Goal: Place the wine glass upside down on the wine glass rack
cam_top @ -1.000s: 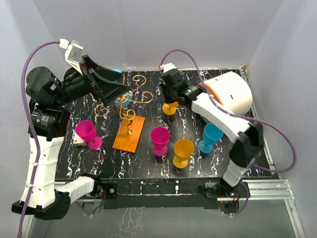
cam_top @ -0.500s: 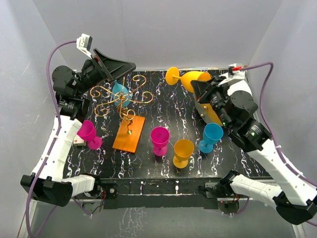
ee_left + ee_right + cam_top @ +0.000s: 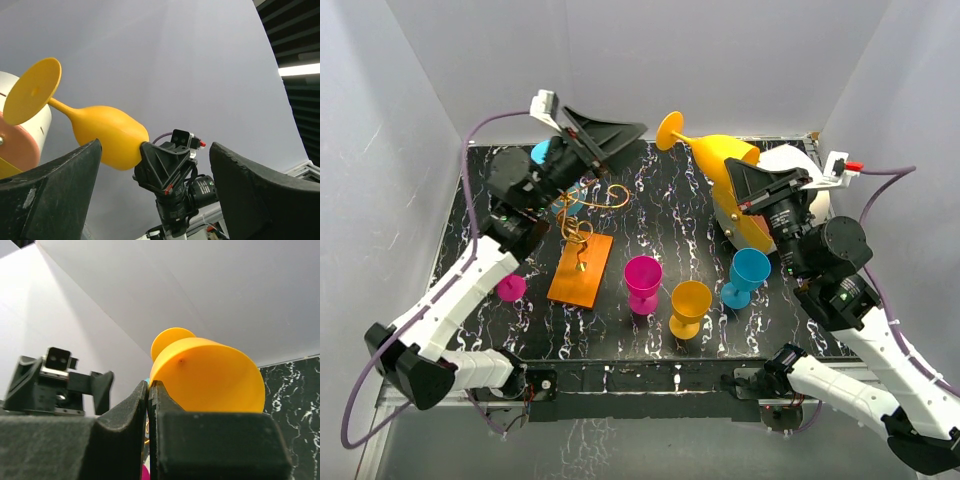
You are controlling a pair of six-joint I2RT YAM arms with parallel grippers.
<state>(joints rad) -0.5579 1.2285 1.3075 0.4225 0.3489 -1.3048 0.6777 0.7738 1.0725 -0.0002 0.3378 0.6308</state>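
Note:
My right gripper (image 3: 740, 178) is shut on the rim of a yellow wine glass (image 3: 720, 152) and holds it in the air, lying sideways with its foot (image 3: 670, 130) pointing to the back left. The right wrist view shows the fingers (image 3: 125, 415) pinching the rim of the glass (image 3: 210, 375). My left gripper (image 3: 630, 138) is open, empty and raised above the wine glass rack (image 3: 582, 210), whose gold wire stands on an orange base (image 3: 580, 270). In the left wrist view the yellow glass (image 3: 107, 135) is held between the wide-apart fingers (image 3: 55, 195) only in line of sight.
A blue glass (image 3: 568, 203) hangs among the rack's wires. A pink glass (image 3: 642, 280), a yellow glass (image 3: 688, 305) and a blue glass (image 3: 748, 272) stand at the front. Another pink glass (image 3: 510, 288) is half hidden under the left arm. A white-and-orange drum (image 3: 790, 162) sits at the back right.
My right gripper has taken the yellow glass off the table at the back and lifted it, tipping it sideways. My left arm has swung to the right over the rack.

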